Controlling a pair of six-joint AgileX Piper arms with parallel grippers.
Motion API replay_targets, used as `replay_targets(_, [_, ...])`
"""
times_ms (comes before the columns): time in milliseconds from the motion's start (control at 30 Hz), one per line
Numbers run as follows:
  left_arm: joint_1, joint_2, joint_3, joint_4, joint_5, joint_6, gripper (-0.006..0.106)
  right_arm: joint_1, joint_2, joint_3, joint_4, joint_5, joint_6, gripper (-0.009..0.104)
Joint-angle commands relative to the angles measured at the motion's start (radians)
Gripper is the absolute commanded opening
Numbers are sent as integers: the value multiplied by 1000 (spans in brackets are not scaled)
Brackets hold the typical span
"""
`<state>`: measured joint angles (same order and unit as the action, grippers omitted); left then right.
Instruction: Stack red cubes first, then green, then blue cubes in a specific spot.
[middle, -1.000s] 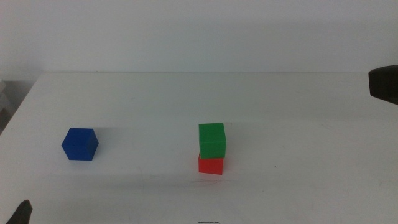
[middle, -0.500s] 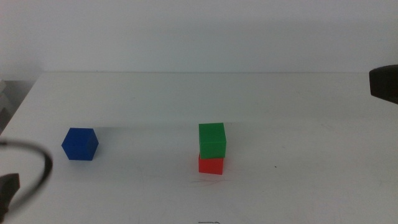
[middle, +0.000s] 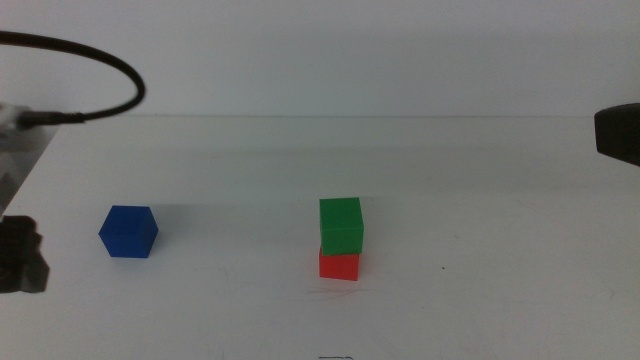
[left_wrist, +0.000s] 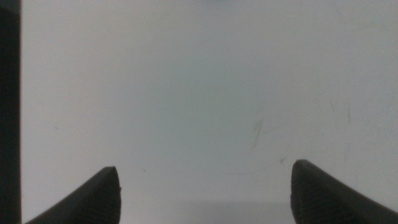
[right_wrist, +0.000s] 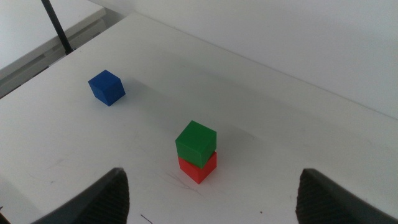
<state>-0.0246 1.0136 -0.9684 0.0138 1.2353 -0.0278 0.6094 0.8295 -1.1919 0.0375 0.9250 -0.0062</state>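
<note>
Green cube (middle: 341, 225) is sitting on the red cube (middle: 339, 265), blue cube (middle: 129, 231) well apart; left gripper (left_wrist: 205, 190) is hovering over the table (left_wrist: 186, 93), jaws spread, while the right gripper (right_wrist: 211, 196) is waiting, jaws apart.

You see a matt white counter (middle: 480, 300), smooth but marked with faint scuffs and thin scratches. The red cube (middle: 339, 265), green cube (middle: 341, 225) and blue cube (middle: 129, 231) all have plain, matt, even faces with no shine. The left claw (left_wrist: 205, 193) shows dark matt tips with fine ribbing along their edges.
</note>
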Motion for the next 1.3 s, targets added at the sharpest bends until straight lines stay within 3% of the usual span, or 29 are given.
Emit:
replay_targets(0, [-3, 35, -34, -14, -16, -3, 93, -7, -4, -25, -6, -75, -15, 84])
replay_targets(333, [-3, 134, -50, -38, -162, 99, 93, -7, -4, -25, -6, -75, -15, 84])
replay_targets(967, [-3, 659, -437, -25, -137, 217, 93, -7, -4, -25, -6, -75, -15, 84])
replay_targets(1267, [-2, 799, -507, -26, -150, 233, 93, -7, -4, -25, -6, -75, -15, 84])
